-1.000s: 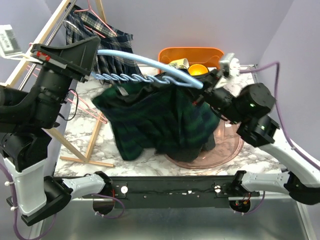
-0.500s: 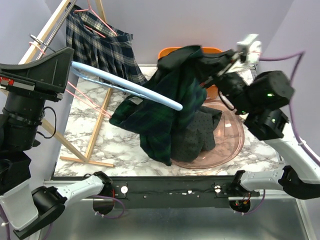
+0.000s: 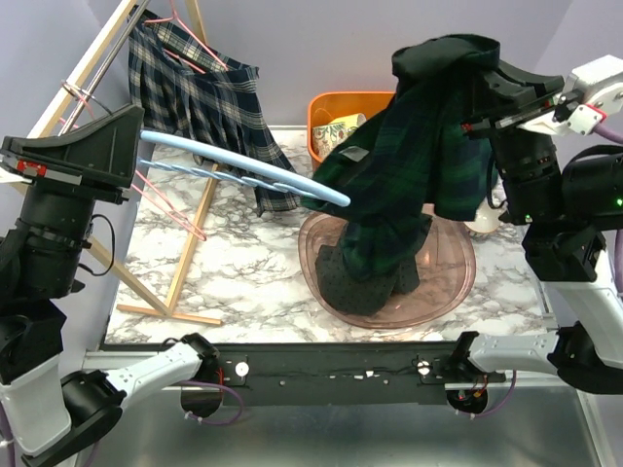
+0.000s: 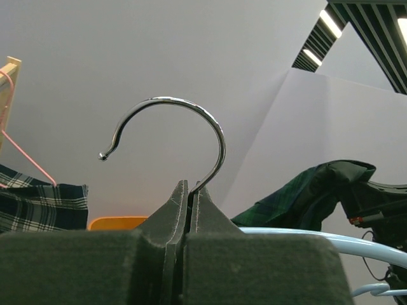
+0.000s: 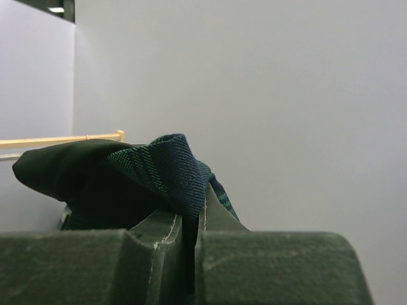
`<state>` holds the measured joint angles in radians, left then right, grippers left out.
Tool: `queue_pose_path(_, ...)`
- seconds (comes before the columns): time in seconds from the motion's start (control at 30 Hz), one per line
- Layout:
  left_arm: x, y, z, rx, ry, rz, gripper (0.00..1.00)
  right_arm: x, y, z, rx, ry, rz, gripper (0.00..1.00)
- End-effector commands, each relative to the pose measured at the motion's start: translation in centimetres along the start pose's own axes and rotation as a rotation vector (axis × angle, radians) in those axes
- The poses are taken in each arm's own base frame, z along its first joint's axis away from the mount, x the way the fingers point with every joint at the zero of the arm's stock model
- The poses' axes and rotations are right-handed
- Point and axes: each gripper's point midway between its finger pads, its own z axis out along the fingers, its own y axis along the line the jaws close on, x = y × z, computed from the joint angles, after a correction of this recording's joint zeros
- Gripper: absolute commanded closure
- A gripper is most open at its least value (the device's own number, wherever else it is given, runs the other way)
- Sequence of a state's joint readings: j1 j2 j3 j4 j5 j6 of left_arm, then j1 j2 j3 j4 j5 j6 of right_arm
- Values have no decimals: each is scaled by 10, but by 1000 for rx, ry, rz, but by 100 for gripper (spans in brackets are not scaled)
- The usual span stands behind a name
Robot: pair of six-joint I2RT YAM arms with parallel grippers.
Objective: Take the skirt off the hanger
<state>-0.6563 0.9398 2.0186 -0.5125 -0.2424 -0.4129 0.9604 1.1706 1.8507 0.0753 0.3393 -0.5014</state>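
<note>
The skirt (image 3: 409, 165) is dark green plaid. It hangs from my right gripper (image 3: 479, 89), which is raised high at the right and shut on a fold of the skirt (image 5: 162, 162). Its lower end drops into the pink bowl (image 3: 454, 275). At the left, my left gripper (image 3: 134, 146) is shut on the metal hook (image 4: 202, 117) of the light blue hanger (image 3: 243, 170). The hanger's bare arm points right, and its tip (image 3: 343, 201) lies against the skirt's edge in the top view. I cannot tell whether they touch.
A second, lighter plaid skirt (image 3: 209, 102) hangs on a pink hanger from the wooden rack (image 3: 190, 258) at the back left. An orange bin (image 3: 331, 109) with cups stands behind the bowl. A dark grey cloth (image 3: 375, 282) lies in the bowl.
My right gripper has lifted the skirt up and to the right, off the hanger's arm. The hanger, bare now, still points right in my left gripper.
</note>
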Motion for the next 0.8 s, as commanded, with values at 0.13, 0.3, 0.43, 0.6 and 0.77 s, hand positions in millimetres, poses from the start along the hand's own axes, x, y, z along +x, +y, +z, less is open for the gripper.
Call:
queue_pose_path(0.13,6,8,-5,-2,-21,70,100,73,9,-41,10,153,-25,99)
queue_pose_path(0.3,11,12,-5,-8,-17,95,100,140,50,-75,-67,280,160,99)
queue_pose_path(0.43,12,15,-6,-14,-25,105,100,194,99,-97,-157,372,334,99)
queue_pose_path(0.6,18,20,-5,-28,-20,119,100,251,125,-113,-115,561,441,99)
queue_pose_path(0.77,22,25,-7,-43,-15,135,100,314,100,-172,227,730,592,99)
